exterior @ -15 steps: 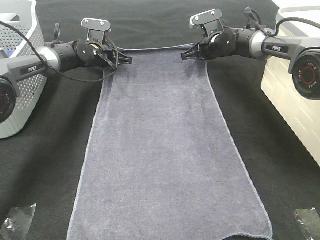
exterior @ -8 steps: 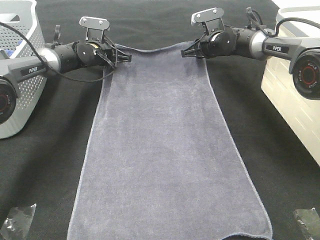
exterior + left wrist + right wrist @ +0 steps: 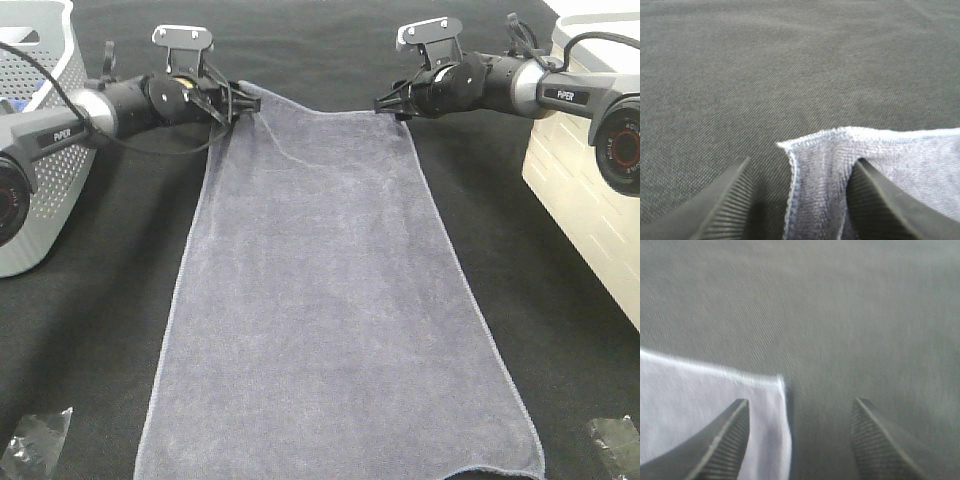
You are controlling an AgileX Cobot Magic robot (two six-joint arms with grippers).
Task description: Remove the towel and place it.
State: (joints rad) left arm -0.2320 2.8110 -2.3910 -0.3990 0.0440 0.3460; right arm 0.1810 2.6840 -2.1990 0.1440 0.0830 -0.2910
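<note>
The bluish-grey towel [image 3: 330, 300] lies flat and lengthwise on the black table cloth [image 3: 100, 330]. My left gripper [image 3: 250, 100] is at its far left corner, which is bunched and slightly raised. In the left wrist view the jaws stand wide apart, and that towel corner [image 3: 880, 155] sits between the left gripper's [image 3: 802, 160] fingers. My right gripper [image 3: 385, 103] is at the far right corner. In the right wrist view the right gripper [image 3: 801, 402] is open, and the towel corner [image 3: 715, 410] lies flat by one finger.
A grey perforated basket [image 3: 40, 150] stands at the left edge. A cream box [image 3: 590, 190] stands at the right edge. Crumpled clear plastic lies at the front left [image 3: 35, 440] and front right [image 3: 615, 440].
The left gripper has risen a little, and the right gripper has barely moved. The towel's far left corner has been drawn up with the left gripper. The far edge now sags in the middle.
</note>
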